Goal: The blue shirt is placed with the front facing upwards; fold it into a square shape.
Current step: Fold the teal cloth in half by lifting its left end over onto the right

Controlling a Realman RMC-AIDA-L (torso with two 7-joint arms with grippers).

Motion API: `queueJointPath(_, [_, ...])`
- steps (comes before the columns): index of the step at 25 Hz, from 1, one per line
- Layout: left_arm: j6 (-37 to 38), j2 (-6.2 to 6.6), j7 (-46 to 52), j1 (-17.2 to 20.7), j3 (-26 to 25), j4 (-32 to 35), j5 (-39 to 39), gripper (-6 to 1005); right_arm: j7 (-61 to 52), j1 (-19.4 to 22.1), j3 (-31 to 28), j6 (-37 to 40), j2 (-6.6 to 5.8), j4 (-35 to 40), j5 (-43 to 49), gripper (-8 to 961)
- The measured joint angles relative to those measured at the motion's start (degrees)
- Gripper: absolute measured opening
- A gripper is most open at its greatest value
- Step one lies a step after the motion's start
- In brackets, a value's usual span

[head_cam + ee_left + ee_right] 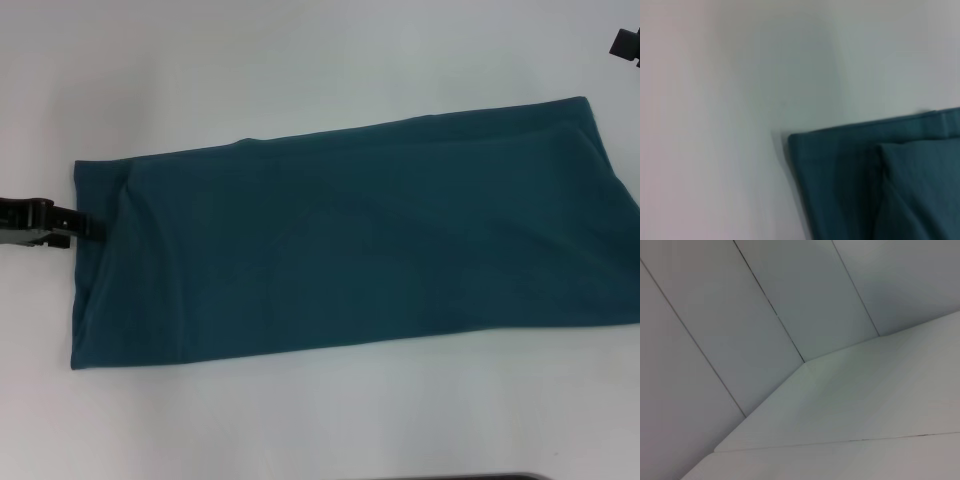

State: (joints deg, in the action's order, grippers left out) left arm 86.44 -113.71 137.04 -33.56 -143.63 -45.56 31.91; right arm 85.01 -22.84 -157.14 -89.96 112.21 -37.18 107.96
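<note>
Lying flat on the white tabletop, the blue shirt is a long band, awaiting crosswise folds. Left tool meets its short left edge w/ tips apart, not pinching hem; right tool parked far corner, state can't tell.

The blue shirt lies across the table, left claw at its left edge

Plain white surface, matte, evenly lit with only soft shadows. Beyond its corner in the right wrist view, pale grey wall panels split by thin dark seams. A dark strip at the near edge.
</note>
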Motion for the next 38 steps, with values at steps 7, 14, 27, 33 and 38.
queueJointPath(7, [-0.04,-0.41,0.55,-0.24,0.02,0.04,-0.99,608,0.07,-0.12,0.0,0.05,0.0,-0.02,0.05,684])
queueJointPath(14, [0.37,-0.7,0.56,-0.55,0.02,0.03,-1.06,601,0.07,-0.28,0.0,0.05,-0.06,-0.08,0.06,684])
queueJointPath(27, [0.98,-1.86,0.19,-2.24,1.51,-0.22,-0.6,594,0.11,-0.21,-0.01,0.05,-0.09,-0.18,0.06,683])
queueJointPath(33, [1.22,-2.04,0.08,-2.84,1.52,-0.8,-0.75,594,0.31,-0.18,-0.01,0.05,-0.09,-0.15,0.06,684])
queueJointPath(38, [0.81,-1.81,0.07,-2.17,1.07,-1.78,-0.67,595,0.53,-0.27,-0.01,0.05,-0.09,0.19,0.06,684])
